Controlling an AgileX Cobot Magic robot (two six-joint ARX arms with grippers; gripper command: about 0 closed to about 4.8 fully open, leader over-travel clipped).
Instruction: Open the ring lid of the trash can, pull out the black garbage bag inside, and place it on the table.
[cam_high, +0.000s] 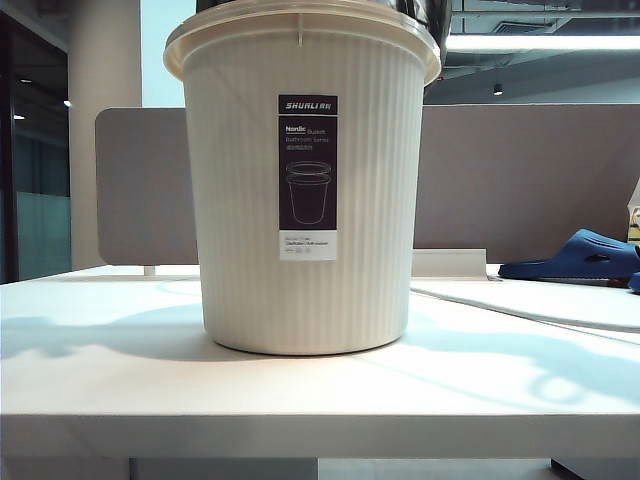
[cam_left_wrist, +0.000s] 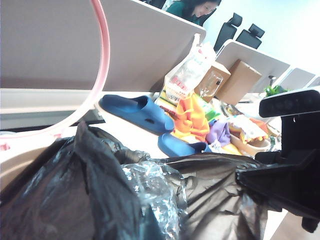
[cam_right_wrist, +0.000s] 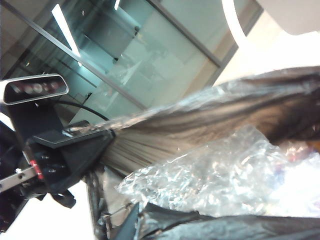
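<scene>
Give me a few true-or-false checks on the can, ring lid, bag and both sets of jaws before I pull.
1. The trash can stands upright on the table. True.
2. The ring lid sits flat on the can's rim. False: it is raised, arching up beside the black garbage bag.
3. The bag lies on the table. False: it is at the can's mouth, stretched between the two grippers.
4. The left gripper, above the can, has its jaws shut on the bag. True.
5. The right gripper, also above the can, hangs open, clear of the bag. False: its jaws are shut on the bag.
6. A blue slipper lies to the can's right in the exterior view. True.
</scene>
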